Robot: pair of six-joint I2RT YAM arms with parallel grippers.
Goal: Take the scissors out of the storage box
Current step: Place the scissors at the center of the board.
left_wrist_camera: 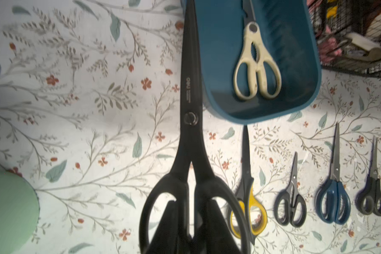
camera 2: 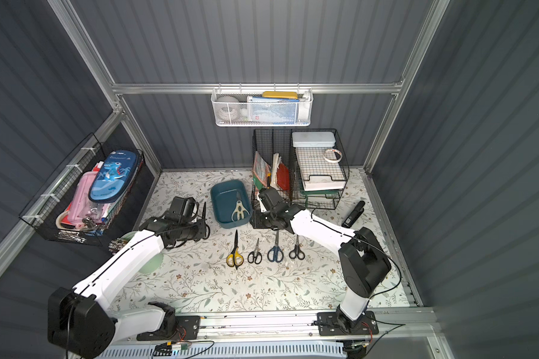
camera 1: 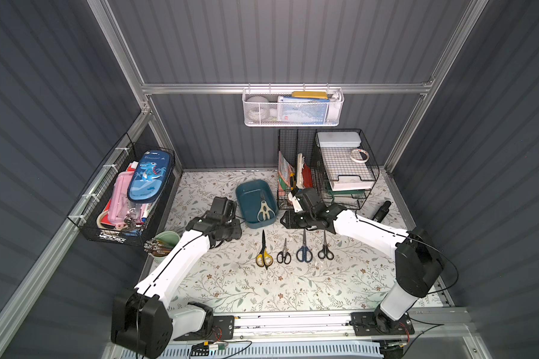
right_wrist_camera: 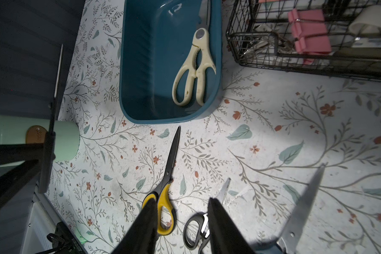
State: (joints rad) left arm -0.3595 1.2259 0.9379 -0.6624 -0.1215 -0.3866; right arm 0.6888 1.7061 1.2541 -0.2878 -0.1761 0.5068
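Nearest, lined up on the floral table point(camera 1: 231, 289): yellow-and-black-handled scissors point(camera 1: 264, 256), small black-handled scissors point(camera 1: 283, 254), blue-handled scissors point(camera 1: 304, 251), second small black scissors point(camera 1: 325, 251). The left wrist view shows what the top views half hide: the left claw point(left_wrist_camera: 193, 222) clamped on large black-handled scissors point(left_wrist_camera: 190, 116). The right claw point(right_wrist_camera: 182, 200), jaws apart, hangs over the row. Toward the far edge, between both claws, the teal plastic storage box point(camera 1: 241, 202) holds cream-handled scissors point(camera 1: 264, 209).
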